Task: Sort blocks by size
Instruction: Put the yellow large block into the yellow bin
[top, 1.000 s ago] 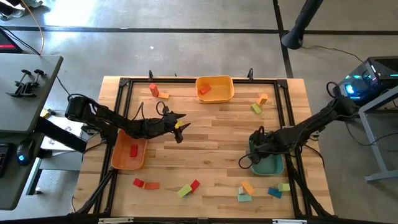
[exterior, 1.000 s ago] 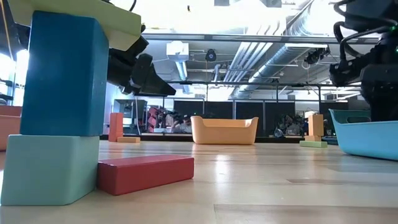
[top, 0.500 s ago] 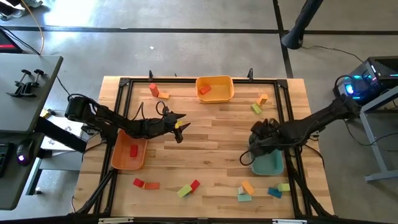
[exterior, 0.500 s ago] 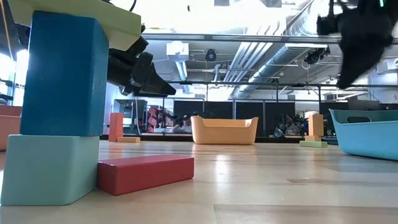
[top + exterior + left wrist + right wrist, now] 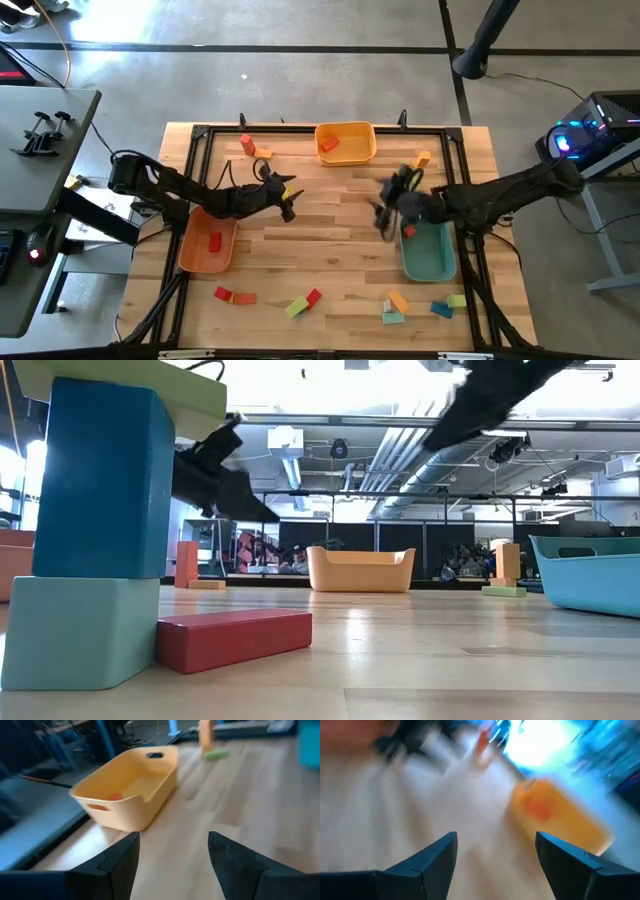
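Note:
Blocks lie scattered on the wooden table: a red and an orange one at the far left, an orange and a green one at the far right, and several along the near edge. A red block lies in the teal tray. My left gripper hangs open and empty over the table's middle left, its fingers apart in the left wrist view. My right gripper is open and empty just left of the teal tray.
A yellow tray holding a red-orange block stands at the far middle. An orange tray holding a red block stands at the left. In the low view a blue block stands on a teal one beside a red bar.
My right gripper has risen from over the teal tray and swung toward the table's left and far edge, fast and blurred. A red block now shows in the tray where the gripper stood. My left gripper has shifted a little toward the far edge.

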Motion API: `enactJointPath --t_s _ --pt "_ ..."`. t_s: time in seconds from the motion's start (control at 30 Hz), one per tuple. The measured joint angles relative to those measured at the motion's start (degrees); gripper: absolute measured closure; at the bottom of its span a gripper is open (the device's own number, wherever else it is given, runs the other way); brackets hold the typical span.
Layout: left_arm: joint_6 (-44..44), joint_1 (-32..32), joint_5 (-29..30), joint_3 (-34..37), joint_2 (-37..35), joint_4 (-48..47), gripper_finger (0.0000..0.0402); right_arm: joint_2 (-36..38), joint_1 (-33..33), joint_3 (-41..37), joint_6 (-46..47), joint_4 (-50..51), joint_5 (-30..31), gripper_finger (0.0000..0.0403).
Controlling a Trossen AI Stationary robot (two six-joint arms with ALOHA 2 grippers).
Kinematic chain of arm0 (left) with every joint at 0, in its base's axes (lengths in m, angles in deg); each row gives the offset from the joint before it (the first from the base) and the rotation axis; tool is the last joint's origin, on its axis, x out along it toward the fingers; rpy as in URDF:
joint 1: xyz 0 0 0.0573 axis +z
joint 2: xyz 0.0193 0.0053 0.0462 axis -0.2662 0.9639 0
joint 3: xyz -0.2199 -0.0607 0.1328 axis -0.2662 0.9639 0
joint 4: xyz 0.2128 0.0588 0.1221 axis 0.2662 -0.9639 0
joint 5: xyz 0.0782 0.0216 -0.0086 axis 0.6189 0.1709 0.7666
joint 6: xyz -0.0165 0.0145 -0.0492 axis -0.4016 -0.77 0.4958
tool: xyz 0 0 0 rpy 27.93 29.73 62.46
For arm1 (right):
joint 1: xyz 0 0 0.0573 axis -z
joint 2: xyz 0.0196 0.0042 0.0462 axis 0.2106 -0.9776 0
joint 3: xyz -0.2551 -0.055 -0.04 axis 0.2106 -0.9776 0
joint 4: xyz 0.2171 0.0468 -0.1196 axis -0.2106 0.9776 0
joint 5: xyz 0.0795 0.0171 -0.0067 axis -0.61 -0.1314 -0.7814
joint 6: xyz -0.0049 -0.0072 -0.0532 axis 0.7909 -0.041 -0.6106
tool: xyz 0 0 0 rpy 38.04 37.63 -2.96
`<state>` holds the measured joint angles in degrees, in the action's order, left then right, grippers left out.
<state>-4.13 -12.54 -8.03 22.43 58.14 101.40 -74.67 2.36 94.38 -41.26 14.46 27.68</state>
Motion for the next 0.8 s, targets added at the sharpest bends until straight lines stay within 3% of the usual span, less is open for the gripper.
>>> enactJointPath --t_s 0.1,0.17,0.3,0.47,0.6,0.73,0.8 --pt "-5.2 2.1 2.6 0.0 0.2 1.4 0.0182 -1.1 7.4 -5.7 -11.2 -19.3 1.5 0.0137" --pt "-7.5 3.2 3.0 0.0 -0.3 2.0 0.0182 -1.3 11.9 -7.0 -11.8 -23.7 0.1 0.0137" --pt "-4.7 3.8 4.3 0.0 -1.2 1.6 0.0182 -1.4 18.8 -7.0 -1.4 -20.9 -1.3 0.0137" --pt "4.5 2.6 8.7 -1.4 -2.1 2.0 0.0182 -1.3 23.1 -5.7 2.7 -21.4 -10.0 0.0137" --pt "5.9 2.6 8.7 -4.4 -2.2 1.9 0.0182 -1.2 24.3 -5.4 -1.1 -20.5 -14.3 0.0137" --pt "5.4 1.2 8.0 -6.2 -2.2 1.3 0.0182 -1.2 23.3 -6.2 -8.9 -18.3 -14.6 0.0137" --pt "5.3 -1.1 8.3 -6.2 -2.1 1.3 0.0183 -1.3 21.4 -8.9 -12.9 -22.1 -14.6 0.0137"
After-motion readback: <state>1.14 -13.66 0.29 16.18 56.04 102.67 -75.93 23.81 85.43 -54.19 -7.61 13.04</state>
